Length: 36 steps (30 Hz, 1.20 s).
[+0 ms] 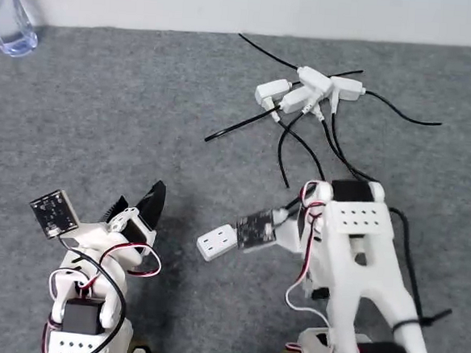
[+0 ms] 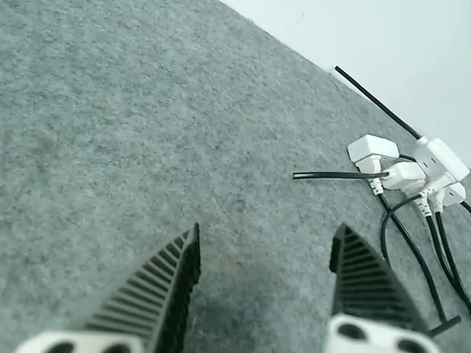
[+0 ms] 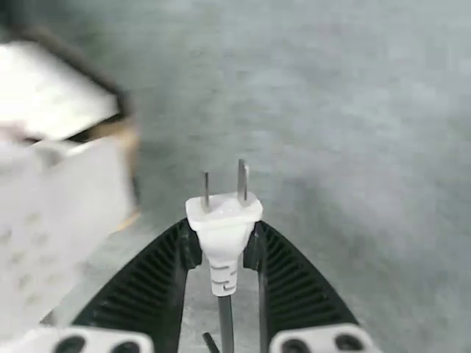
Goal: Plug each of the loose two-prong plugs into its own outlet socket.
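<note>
a: where's the plug (image 3: 223,211)?
b: its white body is clamped in the right pincer (image 3: 222,239), prongs pointing out ahead. it's light and rigid, likely slick, and the cord (image 3: 224,323) behind may tug.
a: left pincer (image 2: 268,239)?
b: spread wide, empty. an outlet socket (image 1: 217,241) lies near the right pincer.
</note>
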Available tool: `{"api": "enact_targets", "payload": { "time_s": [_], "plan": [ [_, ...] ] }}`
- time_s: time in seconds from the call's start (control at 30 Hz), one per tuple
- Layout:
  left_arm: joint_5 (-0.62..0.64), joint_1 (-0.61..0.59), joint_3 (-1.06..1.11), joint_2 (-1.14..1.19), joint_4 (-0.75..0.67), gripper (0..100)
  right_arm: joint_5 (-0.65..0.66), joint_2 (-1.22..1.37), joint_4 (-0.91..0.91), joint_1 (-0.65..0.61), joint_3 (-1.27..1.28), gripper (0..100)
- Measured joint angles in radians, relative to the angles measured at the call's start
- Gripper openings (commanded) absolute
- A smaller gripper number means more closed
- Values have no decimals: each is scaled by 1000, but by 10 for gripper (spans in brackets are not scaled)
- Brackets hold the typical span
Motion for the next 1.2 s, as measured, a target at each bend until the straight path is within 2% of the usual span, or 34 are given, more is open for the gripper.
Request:
{"api": "enact_targets", "payload": {
  "time_s": [0.13,0.3,0.53,0.8,0.9,1.03,1.2],
  "plan": [
    [0,0,0,0,0,268,94,140,-2,0,-2,8],
    [0,0,0,0,0,268,107,371,-141,0,-58,8],
    [0,0,0,0,0,268,60,605,-239,6,-218,9],
    [0,0,0,0,0,268,0,651,-247,12,-264,17],
    [0,0,0,0,0,268,-17,651,-245,12,-276,117],
    [0,0,0,0,0,268,-112,651,-245,12,-316,268],
    [0,0,0,0,0,268,-135,649,-242,11,-324,255]
  ]
}}
